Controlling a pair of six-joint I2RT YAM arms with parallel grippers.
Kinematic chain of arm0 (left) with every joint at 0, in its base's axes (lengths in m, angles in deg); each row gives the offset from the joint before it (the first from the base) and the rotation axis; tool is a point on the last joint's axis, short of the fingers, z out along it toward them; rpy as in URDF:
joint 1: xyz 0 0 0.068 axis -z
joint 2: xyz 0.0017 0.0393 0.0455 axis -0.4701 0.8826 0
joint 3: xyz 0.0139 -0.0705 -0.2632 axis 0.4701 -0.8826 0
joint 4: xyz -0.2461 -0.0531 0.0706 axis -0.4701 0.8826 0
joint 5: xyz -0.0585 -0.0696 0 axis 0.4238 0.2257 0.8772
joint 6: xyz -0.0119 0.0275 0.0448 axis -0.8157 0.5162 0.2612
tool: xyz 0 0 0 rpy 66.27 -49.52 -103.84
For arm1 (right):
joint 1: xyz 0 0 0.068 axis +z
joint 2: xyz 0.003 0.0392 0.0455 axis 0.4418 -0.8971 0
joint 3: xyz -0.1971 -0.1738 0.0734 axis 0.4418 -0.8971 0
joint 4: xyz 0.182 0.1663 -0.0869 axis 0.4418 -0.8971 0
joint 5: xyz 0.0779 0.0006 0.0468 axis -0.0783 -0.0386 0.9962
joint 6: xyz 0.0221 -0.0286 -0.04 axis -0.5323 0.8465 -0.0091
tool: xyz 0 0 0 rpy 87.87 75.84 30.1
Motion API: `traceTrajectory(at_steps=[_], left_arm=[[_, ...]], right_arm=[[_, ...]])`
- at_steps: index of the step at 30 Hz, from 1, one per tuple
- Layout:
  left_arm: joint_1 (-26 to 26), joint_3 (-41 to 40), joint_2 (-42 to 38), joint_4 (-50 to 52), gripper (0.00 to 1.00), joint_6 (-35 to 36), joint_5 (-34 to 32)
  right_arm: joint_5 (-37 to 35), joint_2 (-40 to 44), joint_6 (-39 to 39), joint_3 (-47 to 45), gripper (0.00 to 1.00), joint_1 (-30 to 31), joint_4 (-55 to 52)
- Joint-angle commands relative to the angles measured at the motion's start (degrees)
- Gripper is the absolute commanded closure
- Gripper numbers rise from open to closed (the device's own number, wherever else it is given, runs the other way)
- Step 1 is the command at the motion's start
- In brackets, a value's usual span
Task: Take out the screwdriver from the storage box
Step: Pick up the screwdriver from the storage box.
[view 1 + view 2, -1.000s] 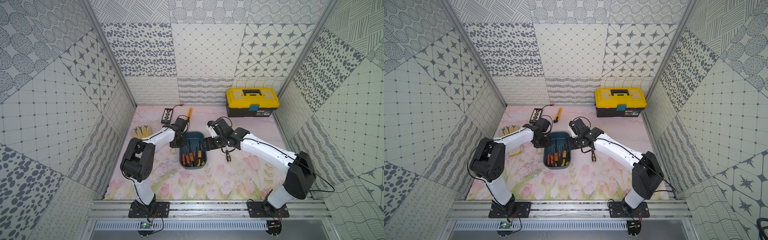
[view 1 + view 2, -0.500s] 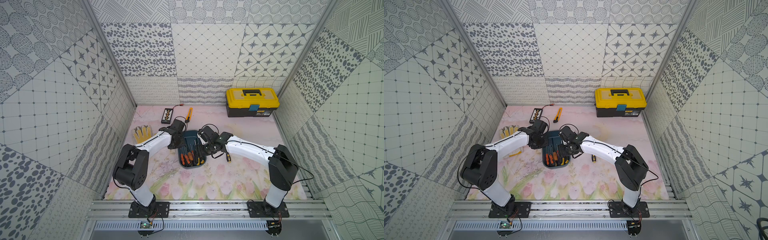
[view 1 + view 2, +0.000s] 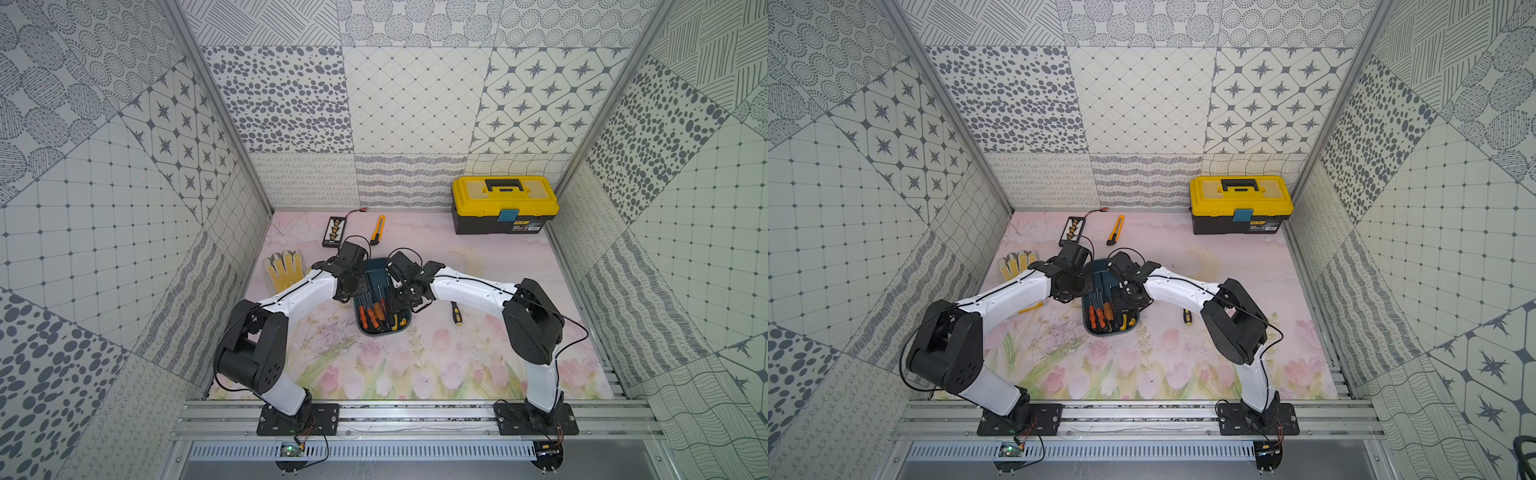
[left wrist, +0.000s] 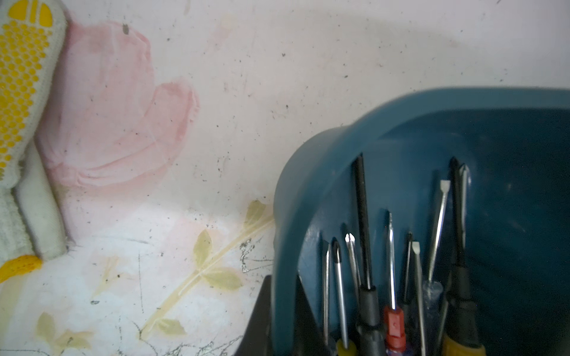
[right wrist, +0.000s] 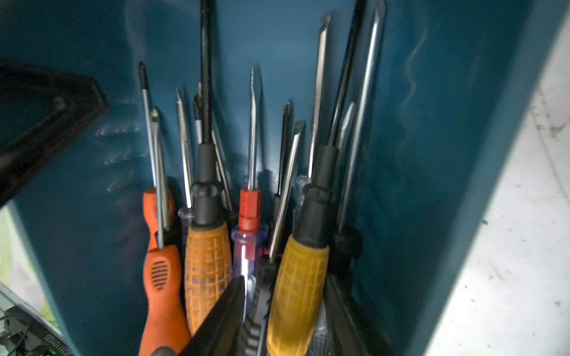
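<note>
**Status**

The storage box [image 3: 382,331], a shallow, dark teal-blue plastic bin with rounded corners and no lid, sits at mid-table on the floral mat [image 3: 415,365], between the two arms. It holds a bundle of screwdrivers lying side by side with their handles toward the robot.

**Left gripper**

The left gripper [image 4: 282,308] is closed on the box's side wall, with one finger outside the rim and one inside. It steadies the bin.

**Right gripper**

A second ago the right gripper [image 5: 277,323] hung over the box's right edge. It has since swung into the bin and come down over the handles, and its jaws have narrowed.

The jaws now stand apart. They bracket the yellow-handled screwdriver [image 5: 299,277], a cross-hatched grip with a black collar and a long shank, and a slimmer black-ribbed handle beside it. Firm contact with the pads cannot be confirmed, because the wrist view is blurred.

**What this means for the task**

- The reach is complete and the grasp is in progress.
- No tool has left the box in this cycle. A small yellow-and-black screwdriver [image 3: 456,312] already lies on the mat at the robot's right.
- Closing further will probably pinch two handles together.
- A slow, straight lift is advised while the other arm keeps the bin down.
</note>
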Motion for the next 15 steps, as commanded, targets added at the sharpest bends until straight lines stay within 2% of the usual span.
traceTrajectory(at_steps=[1,14,15], left_arm=[[0.09,0.06,-1.34,-6.21,1.00,-0.84,-0.85],[0.13,0.45,-0.40,-5.80,1.00,-0.22,-0.89],[0.18,0.41,-0.44,-5.74,1.00,-0.20,-1.05]], right_arm=[[-1.37,-1.44,-1.55,1.06,0.62,0.72,-1.36],[-1.21,2.51,-2.20,-1.44,1.00,1.26,2.40],[-1.13,3.15,-1.99,-1.57,1.00,1.28,2.88]])
